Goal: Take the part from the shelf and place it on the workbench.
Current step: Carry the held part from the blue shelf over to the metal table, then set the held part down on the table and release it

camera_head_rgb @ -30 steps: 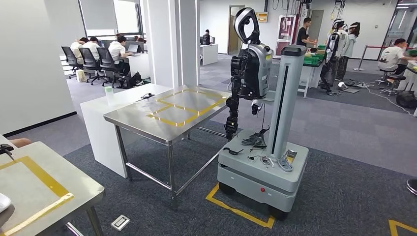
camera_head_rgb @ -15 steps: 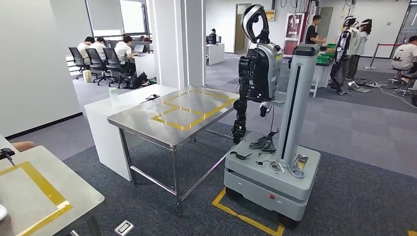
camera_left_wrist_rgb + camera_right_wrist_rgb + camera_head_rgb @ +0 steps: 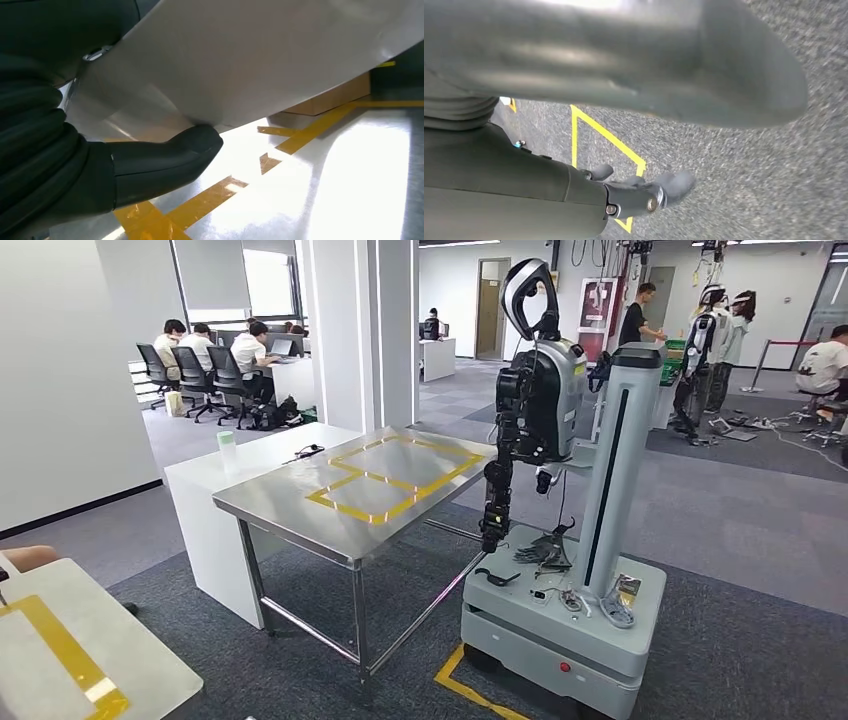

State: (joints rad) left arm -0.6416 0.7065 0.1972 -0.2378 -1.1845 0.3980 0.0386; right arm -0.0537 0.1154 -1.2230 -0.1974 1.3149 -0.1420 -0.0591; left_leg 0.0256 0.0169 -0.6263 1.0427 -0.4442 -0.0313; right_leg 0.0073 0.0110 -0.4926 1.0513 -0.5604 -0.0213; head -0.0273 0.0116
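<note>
Robot is turning: whole head view is shifting. Left hand [image 3: 100, 165] is gripping the pale part [image 3: 250, 60], with the taped bench [image 3: 350, 175] just beneath. Right hand [image 3: 574, 192] is hanging, grasp unclear.

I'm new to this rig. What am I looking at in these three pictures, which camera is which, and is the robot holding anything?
The wide picture comes from the robot's own head. It looks at a steel table marked with yellow tape. Beside the table stands another robot on a wheeled base; that is not the one recording. The other two pictures come from cameras at the robot's wrists. At the left wrist, the left hand presses its thumb against a large pale part, above a taped steel surface with a box on it. At the right wrist, the right hand hangs over grey carpet. Nothing shows in its fingers, though the picture is blurred.
</note>
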